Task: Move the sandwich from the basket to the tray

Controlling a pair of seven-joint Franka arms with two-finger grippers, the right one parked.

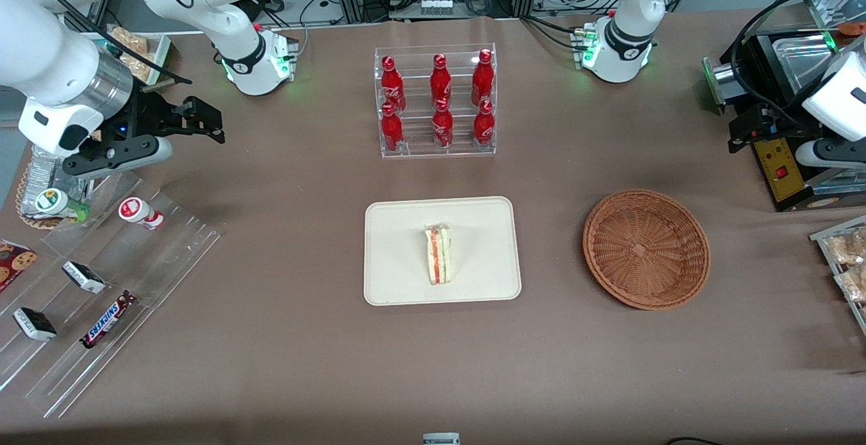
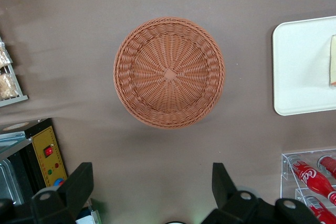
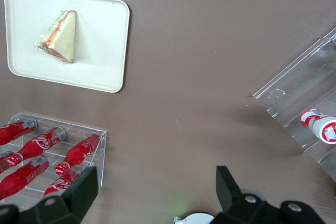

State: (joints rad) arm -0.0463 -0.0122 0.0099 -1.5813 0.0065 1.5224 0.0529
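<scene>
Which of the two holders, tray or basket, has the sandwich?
The tray, holding the sandwich; the basket lies empty, the open gripper hovering near it.

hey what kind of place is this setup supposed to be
Probably a robotics lab staged as a snack counter: cola bottles in a clear rack, a Snickers bar on acrylic steps, a sandwich on a tray beside an empty basket. The gripper is open above the table.
</scene>
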